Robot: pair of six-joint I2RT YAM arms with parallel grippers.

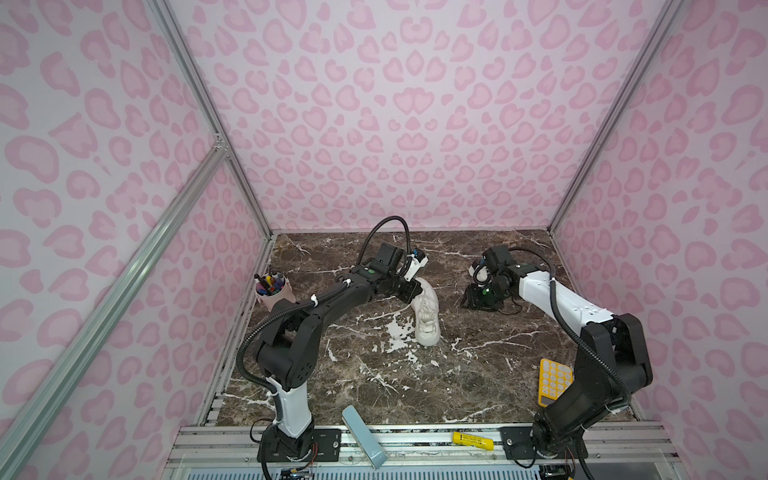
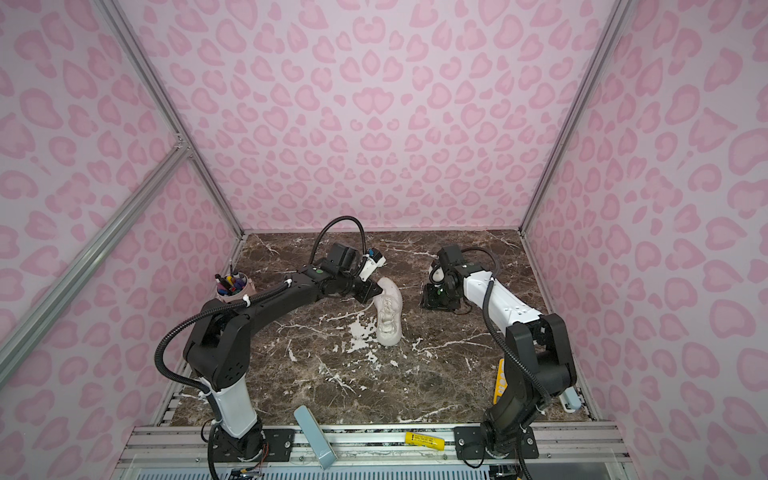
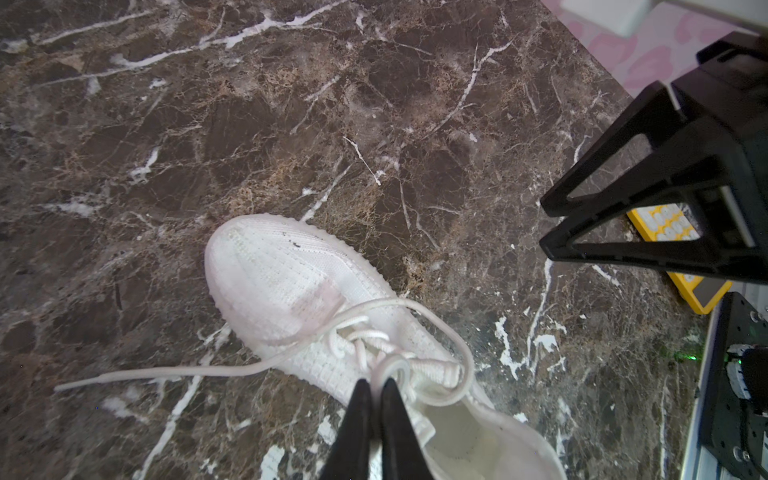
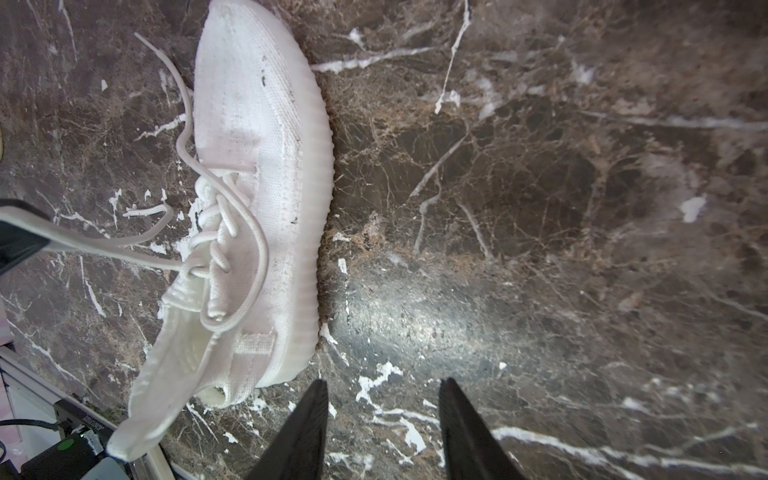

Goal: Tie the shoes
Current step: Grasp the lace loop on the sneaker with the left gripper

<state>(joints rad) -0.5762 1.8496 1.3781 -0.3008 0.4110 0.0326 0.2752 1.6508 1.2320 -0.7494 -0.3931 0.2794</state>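
Here, in both top views the left arm stretches low across the brown marbled table (image 1: 374,374). Its wrist is bent down, so the left hand (image 1: 409,293) sits at the far, toe end of the all-white knit sneaker with a chunky ribbed sole (image 1: 427,322). The sneaker lies on its sole near the middle of the table, heel toward the arms' bases. The right arm is folded at the elbow, and the right hand (image 1: 476,299) hangs low, to the right of the sneaker and apart from it. A pink cup (image 1: 279,296) at the table's left edge holds coloured pens and markers (image 1: 270,283), standing on end.

In the left wrist view, the black fingers (image 3: 359,415) are pressed together, clenched on a loop of thin white lace (image 3: 395,365) above the tongue. One loose lace end trails off the sneaker onto the table.

In the right wrist view, the right hand (image 4: 384,399) is released. Its fingers (image 4: 457,415) stand well apart over bare table just beside the heel, with nothing between them. A strand of lace runs from the eyelets to the left hand (image 4: 16,239) at the picture's edge.
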